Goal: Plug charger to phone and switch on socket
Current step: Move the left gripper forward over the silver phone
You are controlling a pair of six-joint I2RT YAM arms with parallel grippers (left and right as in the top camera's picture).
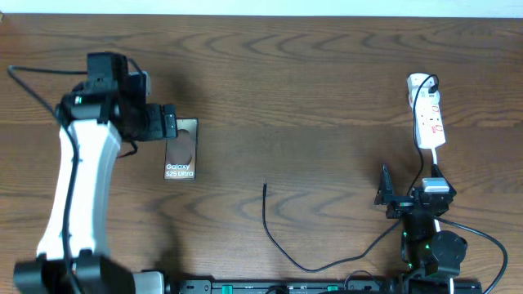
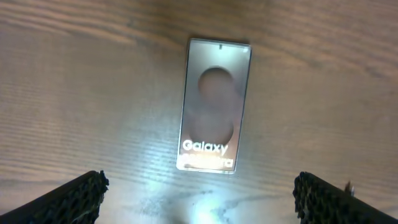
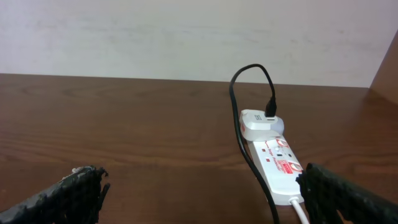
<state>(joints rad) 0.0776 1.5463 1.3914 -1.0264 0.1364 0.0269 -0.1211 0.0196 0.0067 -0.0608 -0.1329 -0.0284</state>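
The phone [image 1: 181, 151] lies flat on the table at the left, bronze face up with white "Galaxy" lettering; it also shows in the left wrist view [image 2: 213, 104]. My left gripper [image 1: 170, 124] hovers over its far end, open and empty [image 2: 198, 196]. The charger cable [image 1: 282, 245] curves across the table's front, its connector tip [image 1: 265, 186] lying free at mid-table. Its other end plugs into a white adapter [image 3: 260, 123] on the socket [image 1: 429, 114], a white strip with red marks at the right [image 3: 280, 163]. My right gripper [image 1: 409, 200] is open and empty, just in front of the socket [image 3: 202, 193].
A white cord [image 3: 301, 210] leaves the socket's near end toward my right arm. A pale wall [image 3: 186, 37] rises behind the table's far edge. Bare wood lies between phone and socket.
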